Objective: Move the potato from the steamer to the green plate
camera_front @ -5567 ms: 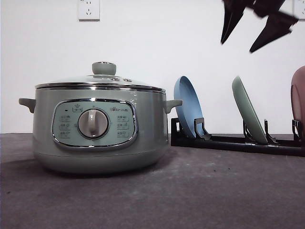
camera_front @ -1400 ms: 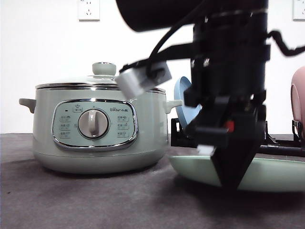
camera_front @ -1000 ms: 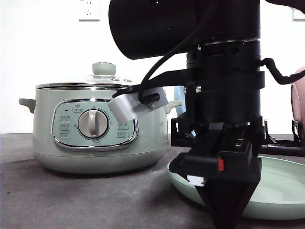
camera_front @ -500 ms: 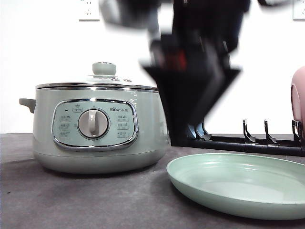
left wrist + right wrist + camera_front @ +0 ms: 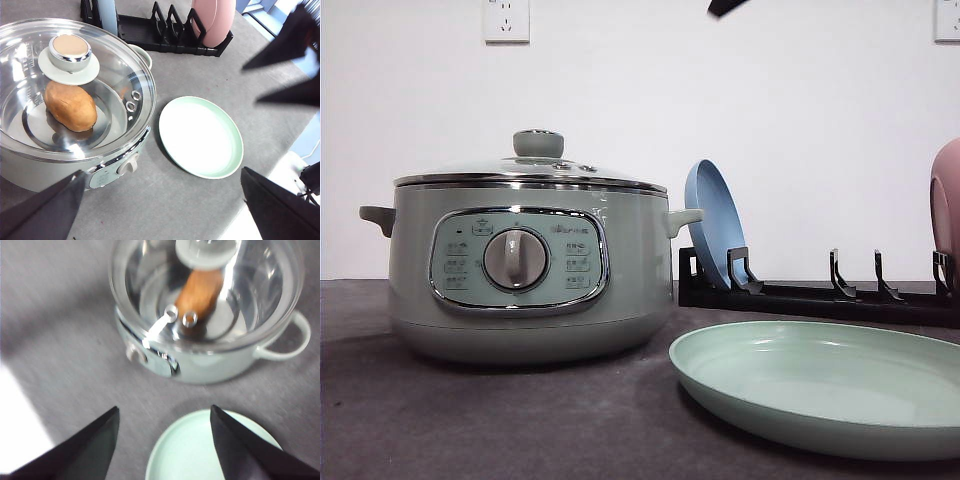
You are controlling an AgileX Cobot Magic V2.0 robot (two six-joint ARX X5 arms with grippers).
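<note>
Front view: wide pale mint-green plate [image 5: 830, 385] lies flat and bare on the grey worktop [image 5: 500, 420]
Behind it the orange-brown oval potato [image 5: 70, 106] sits in the sage-green round steamer [image 5: 525, 265] under its glass lid [image 5: 75, 85]; lifting and transfer remain; both hands [image 5: 160, 210] [image 5: 165, 440] spread, empty; white wall [image 5: 770, 120] beyond

Grey table [image 5: 520, 420] holds steamer [image 5: 525, 270], green plate [image 5: 820, 385] (flat), rack [image 5: 820, 298].

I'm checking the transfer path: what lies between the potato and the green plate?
The glass lid covers the potato, and the steamer wall rings it. Past that, bare grey table reaches the green plate, seen in the left wrist view.
</note>
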